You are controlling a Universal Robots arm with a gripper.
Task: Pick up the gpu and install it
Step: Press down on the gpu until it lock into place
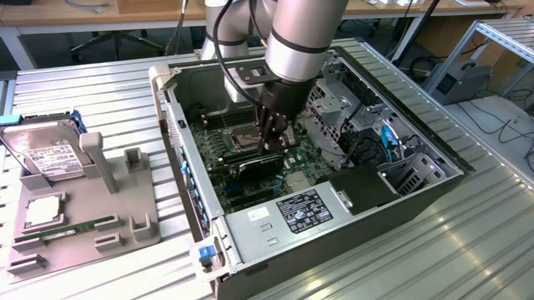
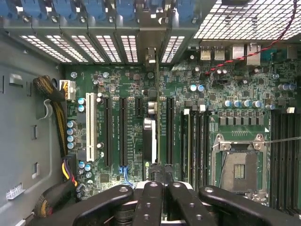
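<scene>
The gpu (image 2: 150, 141) shows edge-on in the wrist view, a thin dark card standing upright over a long black slot on the green motherboard (image 2: 235, 94). Its silver bracket end (image 2: 150, 55) reaches the slot openings in the case's rear wall. My gripper (image 2: 162, 181) is shut on the card's top edge. In the exterior view my gripper (image 1: 274, 145) is lowered deep into the open computer case (image 1: 417, 187), with the dark gpu (image 1: 249, 166) below it against the board. Whether the card sits fully in the slot is hidden.
On the exterior view's left, a grey holder tray (image 1: 125, 232) carries a silver hard drive (image 1: 49, 156), a narrow green memory stick (image 1: 77, 225) and a square chip (image 1: 42, 212). The CPU socket (image 2: 240, 169), cables (image 2: 56, 108) and drive cages (image 1: 351, 106) crowd the case interior.
</scene>
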